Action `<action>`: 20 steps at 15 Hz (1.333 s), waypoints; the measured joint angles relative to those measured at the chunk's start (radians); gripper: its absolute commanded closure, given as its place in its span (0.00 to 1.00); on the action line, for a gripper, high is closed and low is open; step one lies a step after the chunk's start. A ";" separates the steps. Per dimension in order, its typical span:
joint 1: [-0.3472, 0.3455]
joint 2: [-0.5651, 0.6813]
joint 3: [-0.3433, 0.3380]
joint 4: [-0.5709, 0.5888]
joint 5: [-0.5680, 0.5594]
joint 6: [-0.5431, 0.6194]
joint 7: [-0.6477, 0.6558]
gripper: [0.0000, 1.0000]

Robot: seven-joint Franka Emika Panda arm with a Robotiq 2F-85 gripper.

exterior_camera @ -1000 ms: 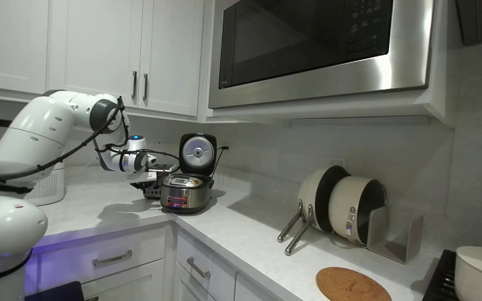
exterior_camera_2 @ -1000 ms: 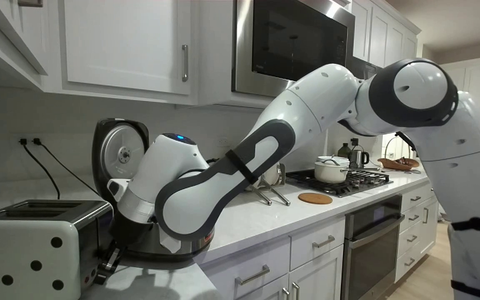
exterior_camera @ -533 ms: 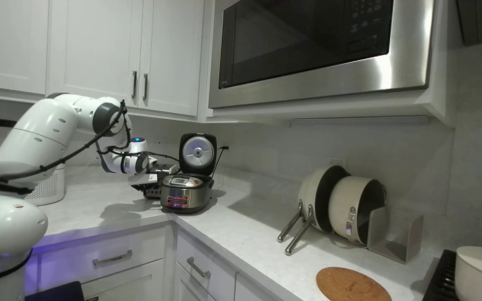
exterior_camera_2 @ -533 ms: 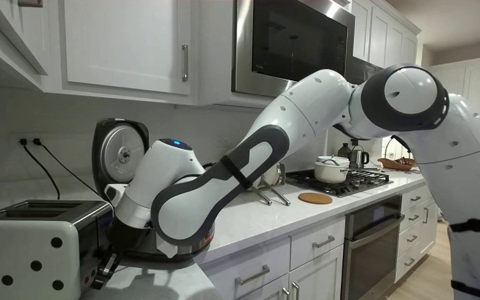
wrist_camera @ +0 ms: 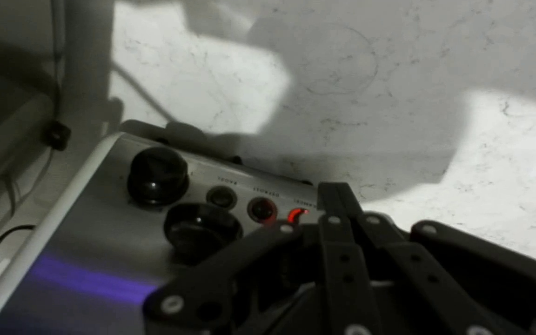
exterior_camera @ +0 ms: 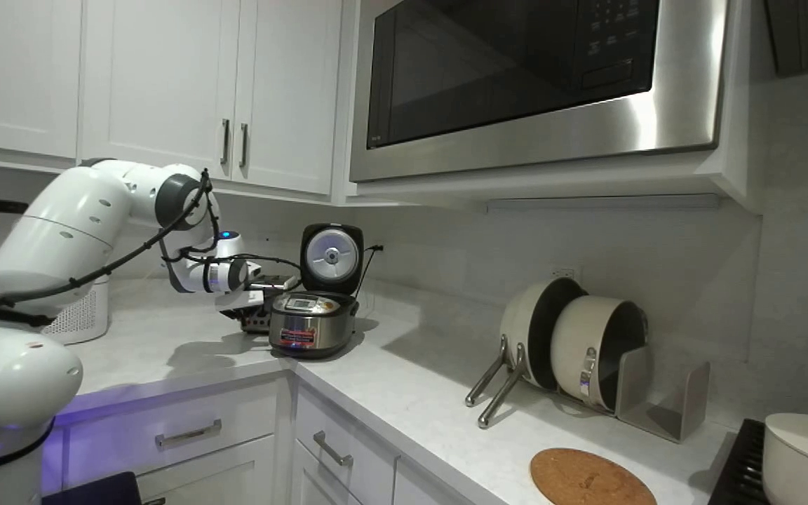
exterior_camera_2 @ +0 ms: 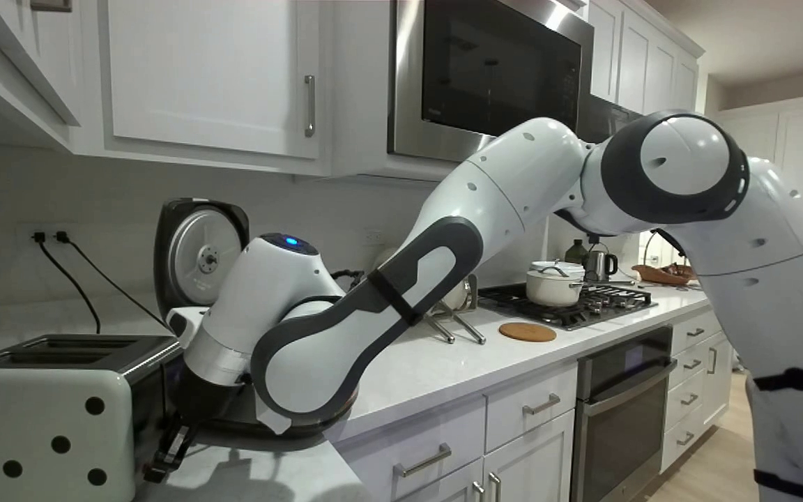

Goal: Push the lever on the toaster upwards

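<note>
The toaster is a boxy two-slot appliance with white, black-spotted sides in an exterior view (exterior_camera_2: 39, 408). It looks small and dark behind the gripper in an exterior view (exterior_camera: 257, 325). The wrist view shows its steel control end (wrist_camera: 91, 232) with a round black dial (wrist_camera: 157, 177), several small buttons, and a red glow at the cancel button (wrist_camera: 297, 215). A black knob (wrist_camera: 200, 230), which looks like the lever, sticks out left of my fingers. My gripper (wrist_camera: 338, 200) is shut and empty, its tips beside the cancel button. It also shows in both exterior views (exterior_camera: 231, 313) (exterior_camera_2: 156, 468). Contact cannot be told.
A silver rice cooker (exterior_camera: 313, 326) with its lid raised (exterior_camera_2: 206, 254) stands close beside the toaster and arm. Black cords (exterior_camera_2: 70, 279) run from the wall outlet. Upper cabinets (exterior_camera_2: 213, 70) hang above. A white perforated bin (exterior_camera: 85, 312) stands on the counter (exterior_camera: 137, 351).
The arm has lowered a little. The gripper has shifted left and slightly down along the toaster's control end in an exterior view. The toaster has not moved.
</note>
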 measured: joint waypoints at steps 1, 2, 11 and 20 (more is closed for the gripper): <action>0.011 0.000 -0.014 0.001 -0.019 0.004 0.017 1.00; 0.021 0.000 -0.027 0.003 -0.037 0.006 0.035 1.00; 0.068 0.008 -0.084 0.017 -0.110 0.025 0.097 1.00; 0.068 0.008 -0.081 0.017 -0.107 0.020 0.097 1.00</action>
